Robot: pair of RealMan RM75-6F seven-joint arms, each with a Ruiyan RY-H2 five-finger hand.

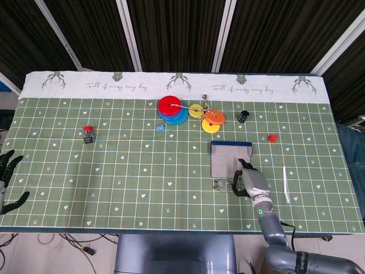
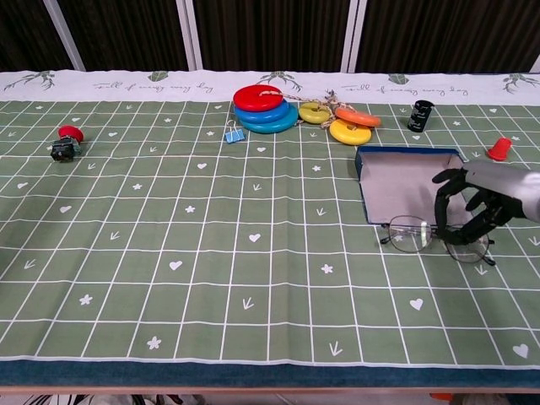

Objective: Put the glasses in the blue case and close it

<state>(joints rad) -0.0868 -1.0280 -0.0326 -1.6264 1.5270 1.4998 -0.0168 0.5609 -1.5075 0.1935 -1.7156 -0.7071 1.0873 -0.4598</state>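
The blue case (image 2: 403, 157) (image 1: 231, 145) lies open on the green mat, grey lining up. Wire-rimmed glasses (image 2: 410, 234) (image 1: 223, 184) sit at its near edge, with their left lens overlapping the case's front rim in the chest view. My right hand (image 2: 483, 196) (image 1: 252, 181) is over the right side of the glasses, fingers curled down around that lens and gripping the frame. The right lens is partly hidden behind the fingers. My left hand (image 1: 7, 178) shows only in the head view, at the mat's far left edge, with its fingers apart and nothing in it.
Behind the case lie stacked red and blue discs (image 2: 265, 108), yellow and orange rings (image 2: 349, 128), a black cylinder (image 2: 420, 116) and a red cone (image 2: 499, 149). A white stick (image 1: 286, 184) lies right of my right hand. A blue clip (image 2: 234, 133) and a red-topped button (image 2: 66, 141) sit further left.
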